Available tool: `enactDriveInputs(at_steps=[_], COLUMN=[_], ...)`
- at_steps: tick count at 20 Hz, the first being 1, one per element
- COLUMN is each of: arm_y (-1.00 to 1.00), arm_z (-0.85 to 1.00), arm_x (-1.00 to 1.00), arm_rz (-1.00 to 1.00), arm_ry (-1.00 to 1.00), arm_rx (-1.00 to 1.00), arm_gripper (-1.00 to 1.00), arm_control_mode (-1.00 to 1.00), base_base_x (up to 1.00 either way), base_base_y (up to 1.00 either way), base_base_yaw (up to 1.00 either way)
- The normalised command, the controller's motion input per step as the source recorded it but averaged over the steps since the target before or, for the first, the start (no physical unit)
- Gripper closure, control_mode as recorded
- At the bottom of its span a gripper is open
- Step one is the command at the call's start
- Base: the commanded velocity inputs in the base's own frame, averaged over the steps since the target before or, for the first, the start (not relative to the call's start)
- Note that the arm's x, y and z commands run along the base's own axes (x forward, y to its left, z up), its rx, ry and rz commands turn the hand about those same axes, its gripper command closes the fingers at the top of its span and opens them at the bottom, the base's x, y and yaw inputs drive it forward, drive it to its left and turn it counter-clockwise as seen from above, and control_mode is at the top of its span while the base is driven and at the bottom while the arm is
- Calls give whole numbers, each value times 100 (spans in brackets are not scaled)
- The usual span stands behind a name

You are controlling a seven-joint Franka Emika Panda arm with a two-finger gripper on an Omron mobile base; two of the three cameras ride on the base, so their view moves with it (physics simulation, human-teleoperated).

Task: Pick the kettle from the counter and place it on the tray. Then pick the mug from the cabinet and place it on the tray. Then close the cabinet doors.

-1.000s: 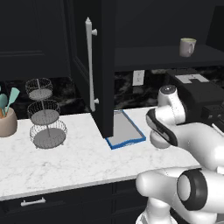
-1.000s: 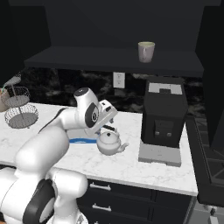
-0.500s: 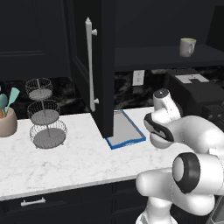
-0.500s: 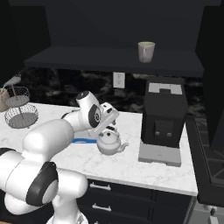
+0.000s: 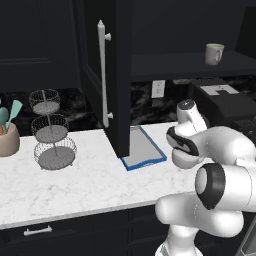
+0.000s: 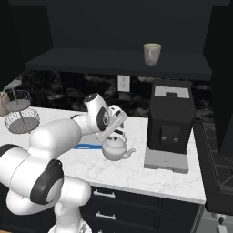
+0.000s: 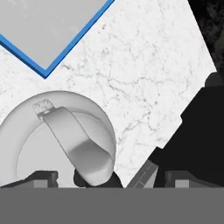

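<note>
The white kettle sits on the marble counter, just right of the blue-rimmed tray. My gripper hangs right over the kettle, open. In the hand view the kettle fills the lower left, and its arched handle runs in between my two fingertips, which stand wide apart; the gripper is not closed on it. One corner of the tray shows at the top of that view. The mug stands on the shelf of the open cabinet. One cabinet door hangs open over the tray.
A black coffee machine stands on the counter right of the kettle. A tiered wire basket and a tan utensil holder are at the far left. The open door's bar handle juts forward above the tray's left side.
The hand has come down a little onto the kettle and the elbow has risen, away from the cameras. The jaws have stayed wide. The kettle has shifted slightly to the right.
</note>
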Motion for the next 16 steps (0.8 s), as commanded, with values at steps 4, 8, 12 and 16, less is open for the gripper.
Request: enactDriveInputs(at_steps=[4, 8, 12, 16], arm_y=[0, 10, 8, 22], arm_z=[-52, -59, -42, 1], arm_x=[-14, -22, -31, -49], arm_rz=[3, 4, 7, 9], arm_ry=[1, 0, -1, -10], arm_rx=[-8, -20, -16, 0], arm_gripper=[100, 100, 100, 100], arm_control_mode=[-100, -100, -100, -100], base_base_x=[0, 0, 0, 0], base_base_y=[0, 0, 0, 0], base_base_yaw=[0, 0, 0, 0])
